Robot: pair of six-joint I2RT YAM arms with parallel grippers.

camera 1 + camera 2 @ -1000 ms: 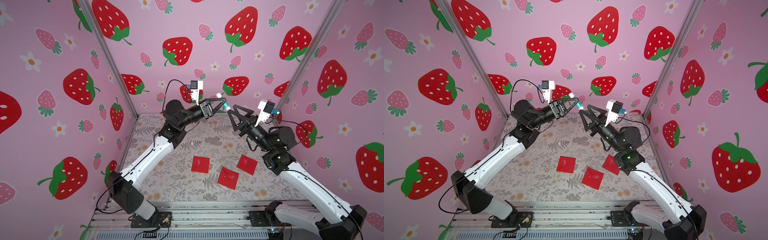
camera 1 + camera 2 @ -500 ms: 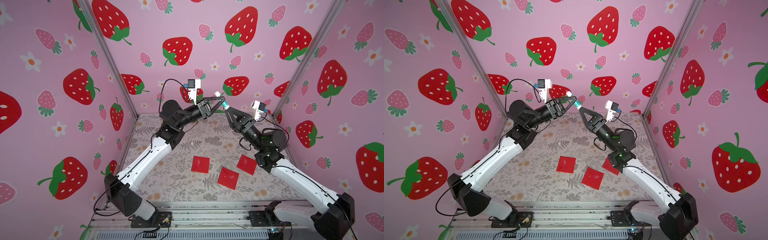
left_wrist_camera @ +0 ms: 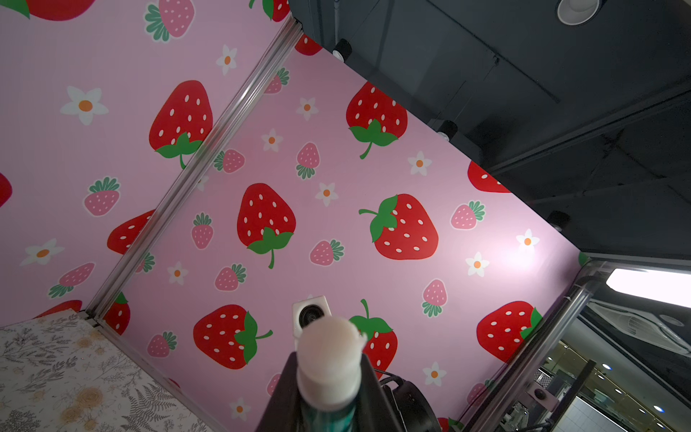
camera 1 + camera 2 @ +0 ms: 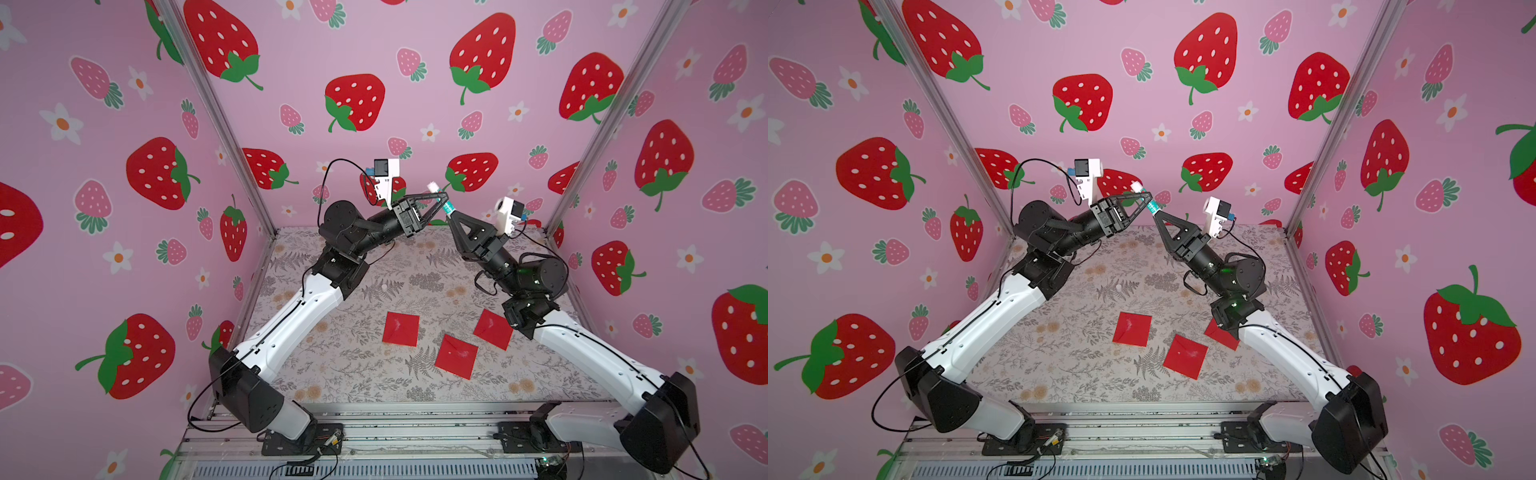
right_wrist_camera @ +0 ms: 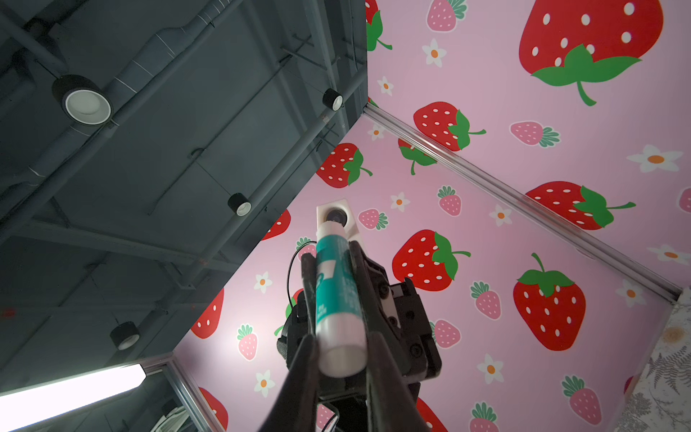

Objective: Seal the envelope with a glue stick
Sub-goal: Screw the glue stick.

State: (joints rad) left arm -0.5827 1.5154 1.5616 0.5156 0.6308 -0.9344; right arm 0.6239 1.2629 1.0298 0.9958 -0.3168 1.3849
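Note:
The glue stick, white with a teal label, is held high above the table between both grippers. My left gripper is shut on its teal middle; in the left wrist view the stick's white end pokes out past the black fingers. My right gripper is shut on the opposite white end, one finger on each side. Three red envelopes lie flat on the floral mat: one on the left, one in front, one partly under the right arm.
Pink strawberry walls with metal corner posts enclose the floral mat on three sides. A small white object lies on the mat behind the envelopes. Both arm bases sit on the metal rail at the front.
My right gripper has moved up to the left gripper and shut on the free end of the glue stick. The left gripper has kept its hold and shifted slightly upward.

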